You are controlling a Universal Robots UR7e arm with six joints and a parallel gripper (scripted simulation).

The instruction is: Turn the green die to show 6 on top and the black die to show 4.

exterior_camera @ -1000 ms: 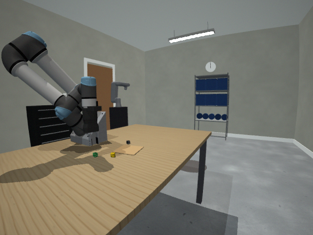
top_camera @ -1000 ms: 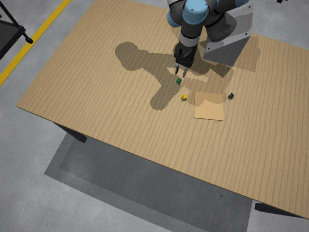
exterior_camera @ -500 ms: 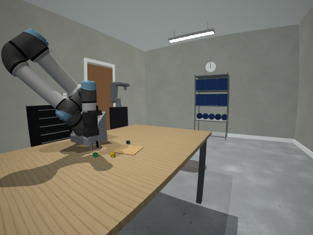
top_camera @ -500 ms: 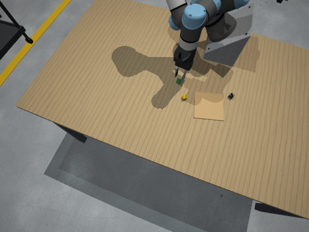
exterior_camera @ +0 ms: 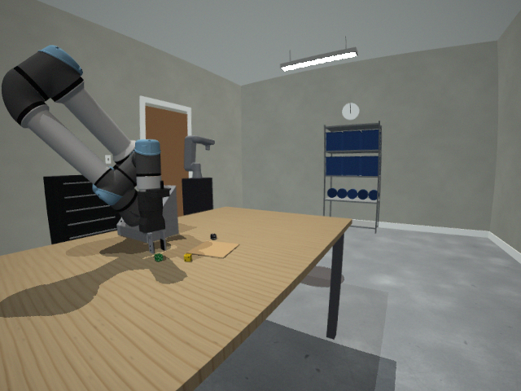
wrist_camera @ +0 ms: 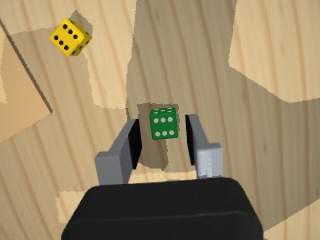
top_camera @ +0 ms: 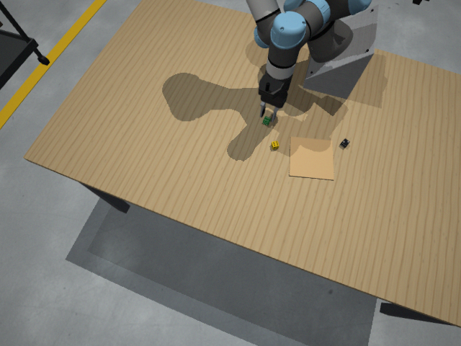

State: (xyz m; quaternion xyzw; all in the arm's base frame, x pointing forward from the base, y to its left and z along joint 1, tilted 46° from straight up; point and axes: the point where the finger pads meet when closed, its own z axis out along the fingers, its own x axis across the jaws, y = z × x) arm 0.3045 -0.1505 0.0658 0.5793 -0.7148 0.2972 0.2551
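My dark two-finger gripper (wrist_camera: 163, 134) hangs with its fingers apart and nothing between the pads – they straddle the small green die with white pips (wrist_camera: 163, 123), which lies on the bare striped wooden table (top_camera: 148, 179), left of the tan square mat (top_camera: 312, 163). I judge the die light, rigid and slick-faced, likely to twist out if pinched near a corner – I would take it flat across two opposite side faces, low and centred.

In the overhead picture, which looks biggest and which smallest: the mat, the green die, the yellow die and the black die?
1. The mat, by far the largest.
2-4. The green die, yellow die and black die look about the same size; the green one is partly hidden between the fingers, so I would not rank them.
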